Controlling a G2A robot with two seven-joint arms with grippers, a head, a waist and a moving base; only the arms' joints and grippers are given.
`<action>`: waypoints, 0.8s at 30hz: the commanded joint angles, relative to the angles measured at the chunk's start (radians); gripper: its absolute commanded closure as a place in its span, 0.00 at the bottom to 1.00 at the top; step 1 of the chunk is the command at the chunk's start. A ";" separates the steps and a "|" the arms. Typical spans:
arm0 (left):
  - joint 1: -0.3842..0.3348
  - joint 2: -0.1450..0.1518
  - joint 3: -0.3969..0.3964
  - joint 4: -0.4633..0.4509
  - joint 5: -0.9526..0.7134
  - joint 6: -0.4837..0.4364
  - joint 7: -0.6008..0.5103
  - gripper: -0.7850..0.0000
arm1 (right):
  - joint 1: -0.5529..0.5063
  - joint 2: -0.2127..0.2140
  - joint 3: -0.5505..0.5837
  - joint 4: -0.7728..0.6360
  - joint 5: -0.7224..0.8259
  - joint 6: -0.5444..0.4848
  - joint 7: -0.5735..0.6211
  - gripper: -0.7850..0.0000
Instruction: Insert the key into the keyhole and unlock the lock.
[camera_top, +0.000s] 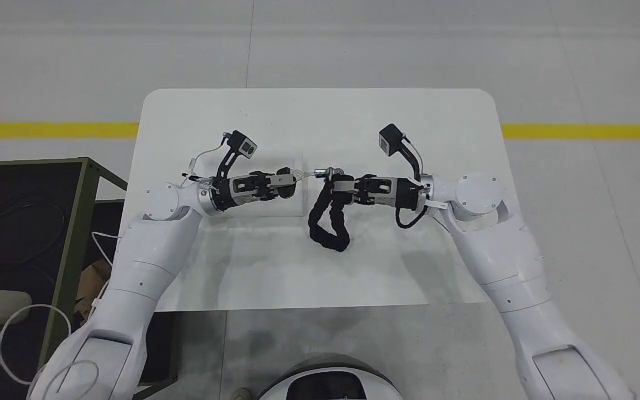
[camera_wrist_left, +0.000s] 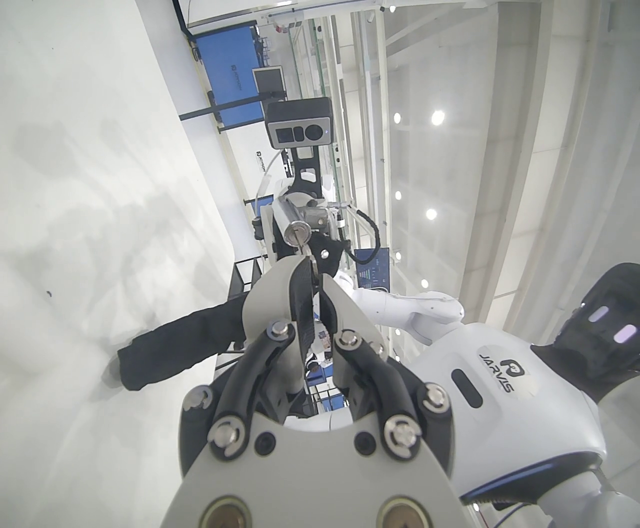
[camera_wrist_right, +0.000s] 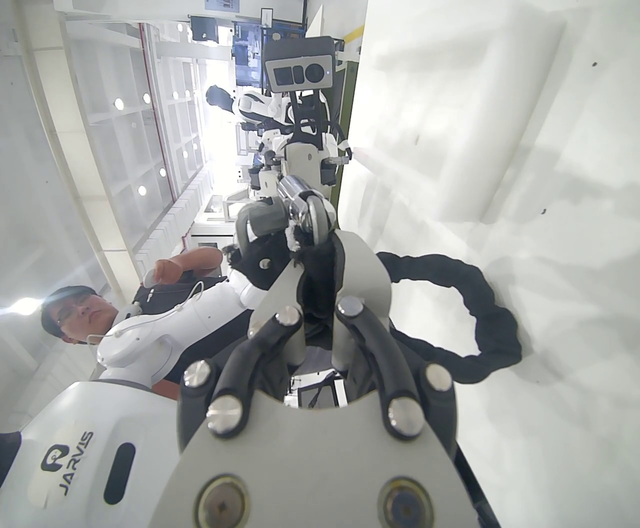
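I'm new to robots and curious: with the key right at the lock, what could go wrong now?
The small silver key, pinched by the left tool, might twist or slip if off-line with the keyhole. The right tool seems to grip the black fabric-sleeved chain, not the silver lock cylinder, so the cylinder could swing away when pushed.

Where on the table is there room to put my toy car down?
Free: the far strip of the table beyond both arms, and the near strip on the robot's side of the chain lock. Crowded: the middle, where the left gripper with the key meets the right gripper.
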 joint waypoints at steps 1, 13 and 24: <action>0.032 0.001 -0.001 -0.031 0.019 -0.019 0.012 1.00 | -0.085 0.006 0.021 -0.069 -0.011 -0.009 -0.033 1.00; 0.198 0.029 -0.068 -0.329 0.497 -0.270 0.263 1.00 | -0.157 0.020 0.075 -0.183 -0.068 0.034 -0.030 1.00; 0.203 0.027 -0.090 -0.211 0.249 -0.131 0.175 1.00 | -0.143 0.020 0.085 -0.188 -0.072 0.049 -0.025 1.00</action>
